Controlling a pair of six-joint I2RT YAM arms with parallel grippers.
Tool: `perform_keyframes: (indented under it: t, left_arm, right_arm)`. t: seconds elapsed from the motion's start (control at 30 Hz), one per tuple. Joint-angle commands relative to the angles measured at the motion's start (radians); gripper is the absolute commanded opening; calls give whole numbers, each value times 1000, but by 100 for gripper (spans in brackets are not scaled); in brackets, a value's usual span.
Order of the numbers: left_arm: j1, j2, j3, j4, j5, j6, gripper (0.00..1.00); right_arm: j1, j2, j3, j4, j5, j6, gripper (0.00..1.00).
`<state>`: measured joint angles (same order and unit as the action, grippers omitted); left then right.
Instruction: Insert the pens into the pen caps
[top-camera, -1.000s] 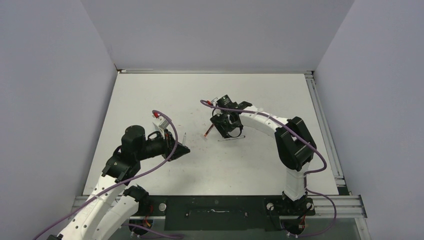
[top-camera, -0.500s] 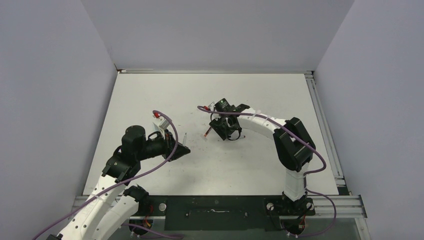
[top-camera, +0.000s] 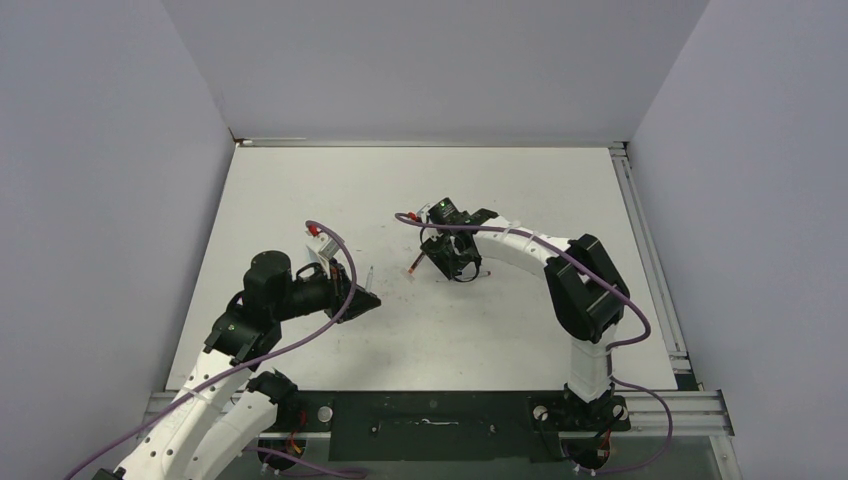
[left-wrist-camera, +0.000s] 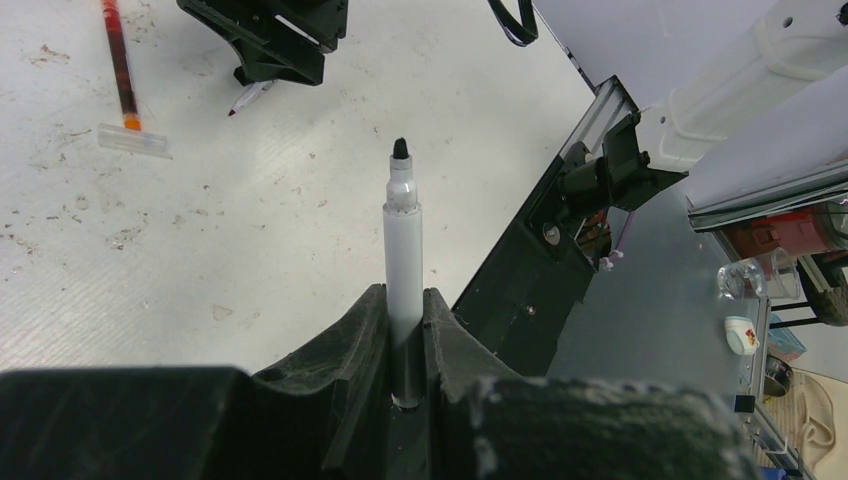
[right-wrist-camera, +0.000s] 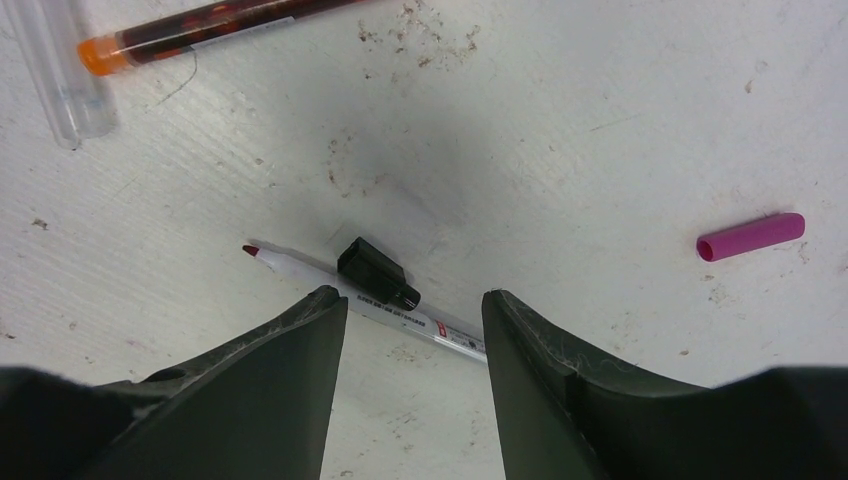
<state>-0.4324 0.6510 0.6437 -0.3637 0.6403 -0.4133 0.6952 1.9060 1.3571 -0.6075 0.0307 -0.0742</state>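
Note:
My left gripper (left-wrist-camera: 404, 295) is shut on a pale white pen (left-wrist-camera: 404, 235) whose bare black tip sticks out ahead of the jaws. It is held above the table left of centre (top-camera: 368, 298). My right gripper (right-wrist-camera: 412, 300) is open, low over a white pen with a red tip (right-wrist-camera: 300, 268), which lies across the gap between its fingers. A short black cap (right-wrist-camera: 378, 273) lies against that pen. A red pen (right-wrist-camera: 200, 25) lies beyond with a clear cap (right-wrist-camera: 60, 75) at its end. A magenta cap (right-wrist-camera: 750, 237) lies to the right. No light-blue caps show.
In the top view the right gripper (top-camera: 455, 262) is at mid table with the red pen (top-camera: 413, 265) just to its left. The white tabletop (top-camera: 330, 180) is scuffed, walled on three sides, with a metal rail (top-camera: 650, 260) along its right edge.
The right gripper has shifted a little left and down over the red-tipped white pen, which is now partly hidden under it in the top view. The left arm has not moved.

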Motion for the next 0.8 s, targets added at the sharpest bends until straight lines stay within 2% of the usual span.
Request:
perform_keyframes:
  t: [0.0,0.77]
  left_arm:
    - [-6,-3,5,17,7,11,0]
    - [-11,4,7,13,-2,11,0]
  right_arm:
    - [3,7,23,5,43,11,53]
    - [1,43,32,26,78,36,51]
